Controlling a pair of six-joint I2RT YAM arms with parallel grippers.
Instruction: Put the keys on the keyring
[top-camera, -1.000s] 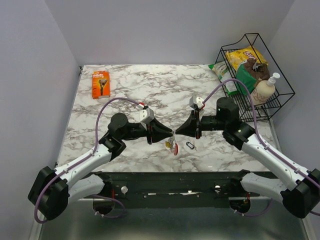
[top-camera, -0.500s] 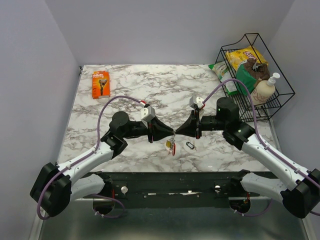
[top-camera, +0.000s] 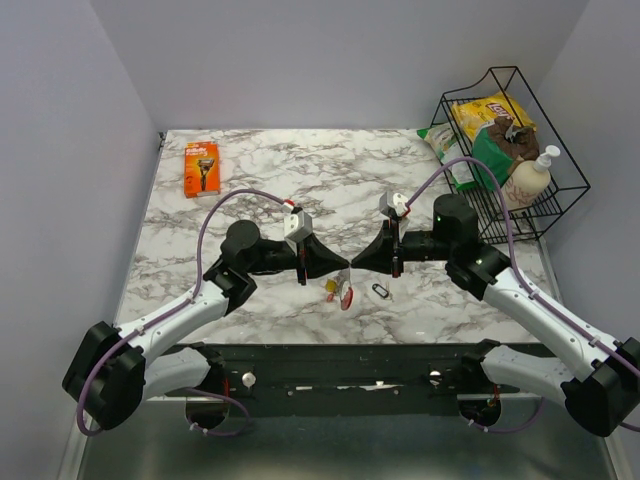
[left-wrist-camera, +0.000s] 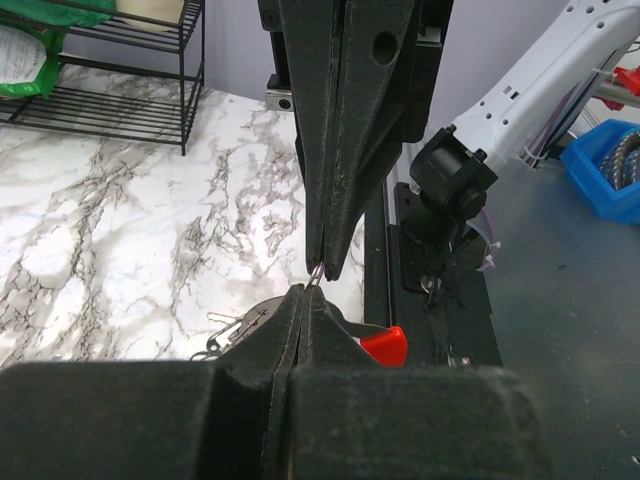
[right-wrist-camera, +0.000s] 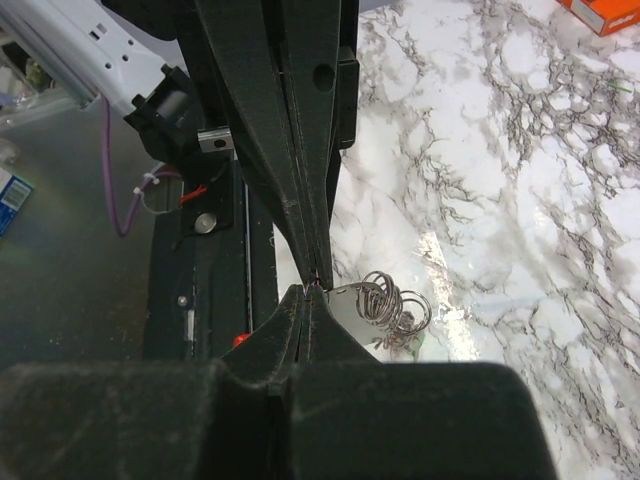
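Note:
The keys (top-camera: 338, 291), with a red tag (left-wrist-camera: 385, 345) and a yellow head, hang well above the marble between the two gripper tips. My left gripper (top-camera: 343, 266) and right gripper (top-camera: 354, 266) meet nose to nose, both shut. A thin wire loop of the bunch (left-wrist-camera: 319, 272) is pinched where the tips touch. In the right wrist view coiled metal rings (right-wrist-camera: 392, 303) dangle beside my right gripper (right-wrist-camera: 311, 290). In the left wrist view my left gripper (left-wrist-camera: 304, 292) sits under the right one's tips. The small black keyring (top-camera: 380, 290) lies on the table just right of the bunch, untouched.
An orange razor pack (top-camera: 202, 167) lies at the back left. A black wire basket (top-camera: 545, 205) with snack bags and a soap bottle (top-camera: 528, 178) stands at the back right. The table's near edge runs just below the keys.
My left gripper has moved a little right and closed its jaws at the right gripper's tip. The hanging bunch has swung slightly. The right arm has held still.

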